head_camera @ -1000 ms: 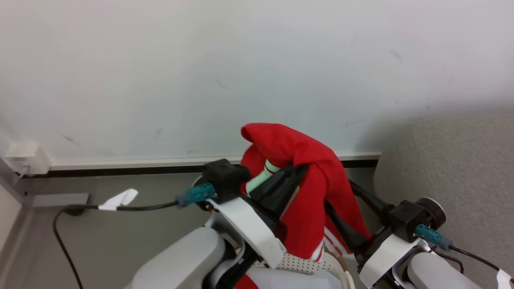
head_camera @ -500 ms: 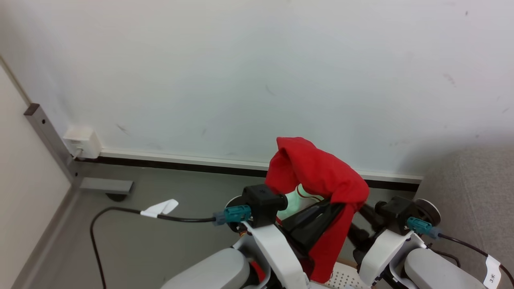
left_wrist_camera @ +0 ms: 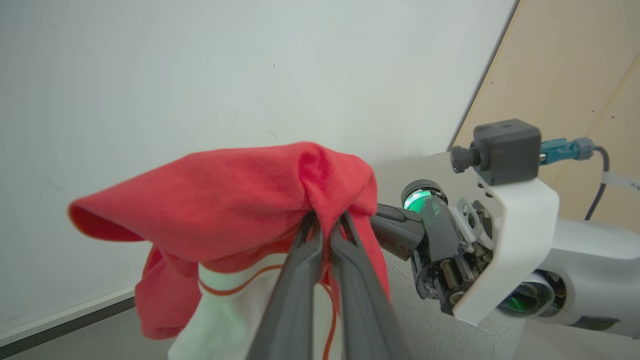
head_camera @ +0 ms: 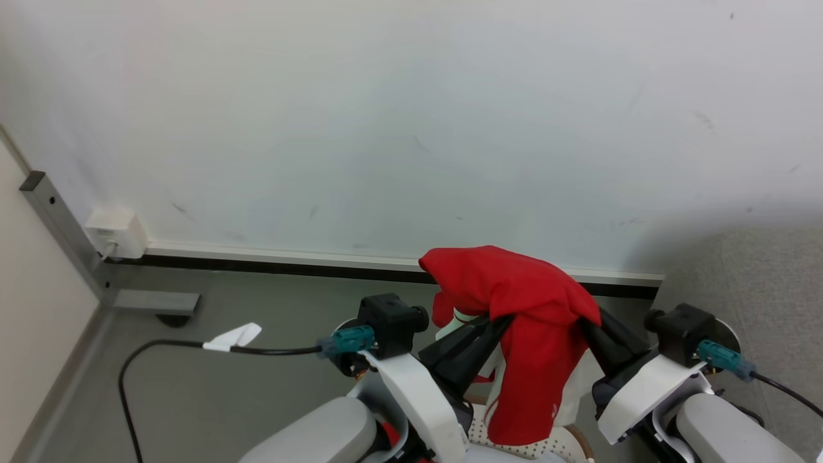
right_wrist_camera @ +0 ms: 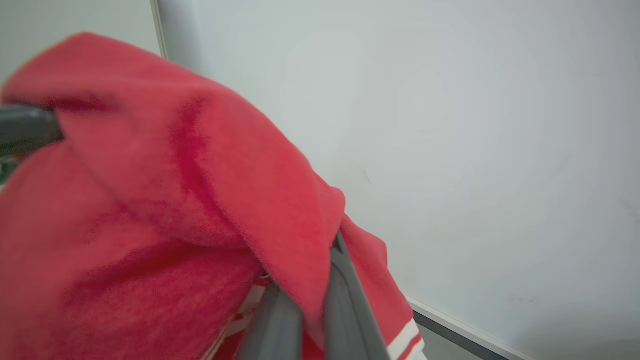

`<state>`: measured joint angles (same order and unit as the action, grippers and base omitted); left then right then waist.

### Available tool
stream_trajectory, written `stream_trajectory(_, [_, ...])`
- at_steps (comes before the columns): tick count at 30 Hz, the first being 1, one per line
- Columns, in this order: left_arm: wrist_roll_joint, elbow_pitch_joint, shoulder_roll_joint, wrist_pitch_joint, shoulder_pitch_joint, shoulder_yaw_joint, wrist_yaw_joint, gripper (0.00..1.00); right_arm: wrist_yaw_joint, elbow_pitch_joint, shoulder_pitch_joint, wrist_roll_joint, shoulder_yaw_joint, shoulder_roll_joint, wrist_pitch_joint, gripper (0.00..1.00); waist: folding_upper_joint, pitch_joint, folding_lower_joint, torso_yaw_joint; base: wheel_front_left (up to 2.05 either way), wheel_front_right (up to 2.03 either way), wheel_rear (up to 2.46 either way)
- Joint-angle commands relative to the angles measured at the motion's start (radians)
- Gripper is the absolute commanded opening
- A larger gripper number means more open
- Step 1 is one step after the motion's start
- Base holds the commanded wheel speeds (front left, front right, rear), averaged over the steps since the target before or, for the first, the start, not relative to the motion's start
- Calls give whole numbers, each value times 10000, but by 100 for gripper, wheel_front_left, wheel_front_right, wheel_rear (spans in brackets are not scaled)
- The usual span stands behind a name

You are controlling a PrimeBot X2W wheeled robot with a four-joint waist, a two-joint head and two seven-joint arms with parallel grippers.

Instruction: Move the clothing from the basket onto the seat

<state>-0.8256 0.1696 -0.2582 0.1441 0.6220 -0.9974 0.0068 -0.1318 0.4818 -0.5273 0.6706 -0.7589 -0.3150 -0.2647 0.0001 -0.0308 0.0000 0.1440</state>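
Left tool (left_wrist_camera: 327,221): fingers pinched tight on a fold of the clothing (head_camera: 514,289). The garment hangs draped between both tools, raised above the basket (head_camera: 479,429). Right tool (right_wrist_camera: 307,272): clamped on another fold. Seat (head_camera: 765,283) at far right. Judged light, limp and not fragile. Bunched folds should hold best; thin edges may slip.

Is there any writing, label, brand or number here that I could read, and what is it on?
No text here can be read.
Small white mark low on the red clothing: too small to read.
White tag on the black cable: no writing shows.
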Motion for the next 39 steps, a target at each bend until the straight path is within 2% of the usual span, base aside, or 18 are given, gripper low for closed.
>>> stream_trajectory(1, [19, 18, -12, 93, -130, 1, 14, 0, 21, -80, 123, -76, 158, -76, 8, 0, -1, 17, 0, -89, 0, 0, 0])
stream_trajectory(4, [66, 26, -14, 109, -153, -8, 81, 0, 21, -191, 249, -208, 552, -116, 8, 0, -1, 38, 0, -274, 0, 0, 0])
stream_trajectory(5, [89, 28, -13, 119, -155, -17, 110, 17, 21, -245, 274, -235, 680, -123, 8, 0, -1, 47, 0, -342, 0, 0, 0])
stream_trajectory(6, [108, 10, 2, 141, -158, -25, 120, 55, 21, -311, 313, -262, 802, -132, 8, 0, -1, 55, 0, -408, 0, 0, 0])
stream_trajectory(7, [108, -18, 8, 170, -176, -21, 152, 100, 21, -384, 349, -299, 921, -151, 8, 0, -1, 73, 0, -489, 0, 0, 0])
stream_trajectory(16, [15, -195, -15, 374, -481, -57, 255, 100, 21, -880, 622, -696, 2072, -532, 6, 0, -1, 256, 0, -1480, 0, 0, 0])
stream_trajectory(24, [474, -89, -210, 674, -305, -15, 357, 100, 21, -1637, 915, -1072, 2825, -691, 5, 0, -1, 604, 0, -2809, 0, 0, 0])
stream_trajectory(31, [1146, 114, -368, 1038, 3, -59, 63, 100, 21, -2476, 1312, -1436, 3515, -684, 6, 0, -1, 1134, 0, -4021, 0, 0, 0])
stream_trajectory(39, [1654, 474, -411, 1185, 164, 120, -185, 100, 21, -3405, 1950, -1640, 4076, -271, 5, 0, -1, 1563, 0, -5100, 0, 0, 0])
